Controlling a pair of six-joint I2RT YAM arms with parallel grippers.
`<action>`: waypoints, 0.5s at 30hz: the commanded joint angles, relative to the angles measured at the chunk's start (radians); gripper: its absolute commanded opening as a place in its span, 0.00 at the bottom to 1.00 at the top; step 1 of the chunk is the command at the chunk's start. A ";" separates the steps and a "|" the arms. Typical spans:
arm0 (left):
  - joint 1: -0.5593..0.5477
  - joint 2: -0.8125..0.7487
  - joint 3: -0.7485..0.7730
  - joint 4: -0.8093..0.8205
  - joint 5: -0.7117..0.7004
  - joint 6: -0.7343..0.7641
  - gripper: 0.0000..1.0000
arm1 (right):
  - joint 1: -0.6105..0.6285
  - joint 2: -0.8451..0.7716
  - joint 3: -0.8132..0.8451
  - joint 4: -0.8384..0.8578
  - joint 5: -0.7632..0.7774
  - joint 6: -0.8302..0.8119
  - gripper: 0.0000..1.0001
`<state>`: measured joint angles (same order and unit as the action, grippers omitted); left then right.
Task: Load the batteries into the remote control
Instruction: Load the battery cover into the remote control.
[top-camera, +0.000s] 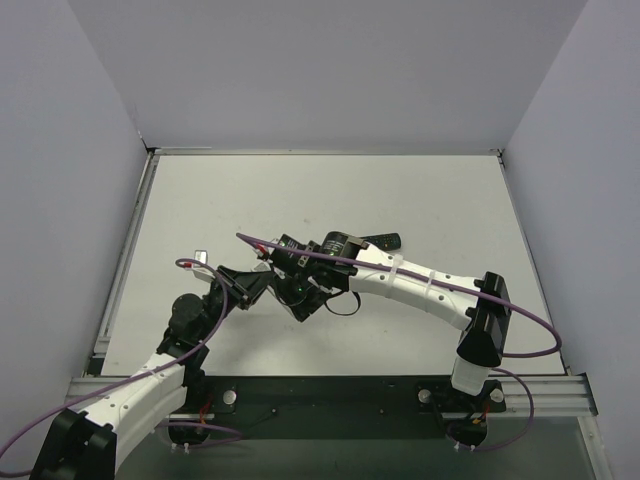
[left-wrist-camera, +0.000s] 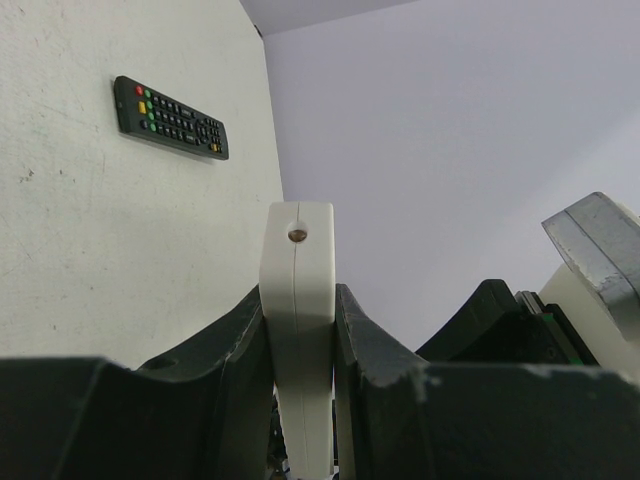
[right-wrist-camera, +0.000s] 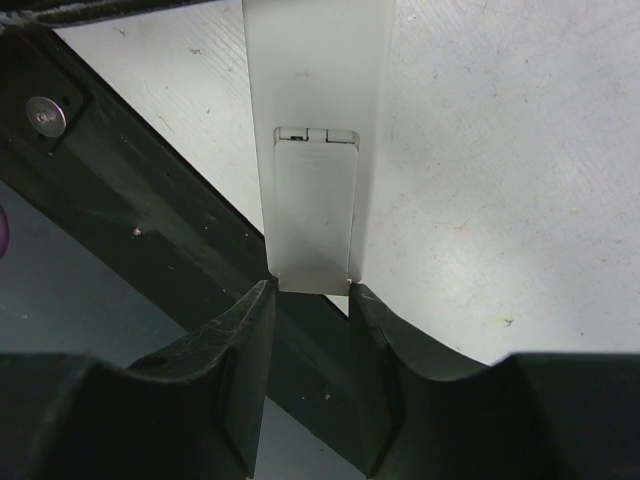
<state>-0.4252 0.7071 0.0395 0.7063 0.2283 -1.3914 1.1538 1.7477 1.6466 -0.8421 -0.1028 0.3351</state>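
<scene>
The white remote control (left-wrist-camera: 297, 250) stands edge-on between my left gripper's (left-wrist-camera: 300, 300) fingers, which are shut on it and hold it above the table. In the right wrist view its back (right-wrist-camera: 315, 80) faces the camera with the battery cover (right-wrist-camera: 315, 210) closed. My right gripper's (right-wrist-camera: 310, 292) two tips touch both sides of the remote's near end. In the top view the left gripper (top-camera: 258, 285) and right gripper (top-camera: 292, 285) meet mid-table and hide the remote. No batteries show in any view.
A longer black many-buttoned remote (left-wrist-camera: 170, 118) lies on the white table (top-camera: 230, 200), partly behind my right arm in the top view (top-camera: 385, 240). Grey walls close in the table at the back and sides. Purple cables loop beside both arms.
</scene>
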 joint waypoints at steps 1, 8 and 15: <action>-0.006 -0.021 -0.021 0.075 -0.009 -0.040 0.00 | 0.004 0.004 0.039 -0.055 0.026 -0.008 0.32; -0.006 -0.027 -0.026 0.065 -0.017 -0.049 0.00 | 0.011 0.004 0.053 -0.066 0.034 -0.013 0.35; -0.006 -0.035 -0.027 0.058 -0.011 -0.063 0.00 | 0.014 -0.045 0.084 -0.083 0.058 -0.050 0.46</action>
<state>-0.4252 0.6880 0.0395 0.7067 0.2161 -1.4322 1.1595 1.7477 1.6825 -0.8692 -0.0830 0.3187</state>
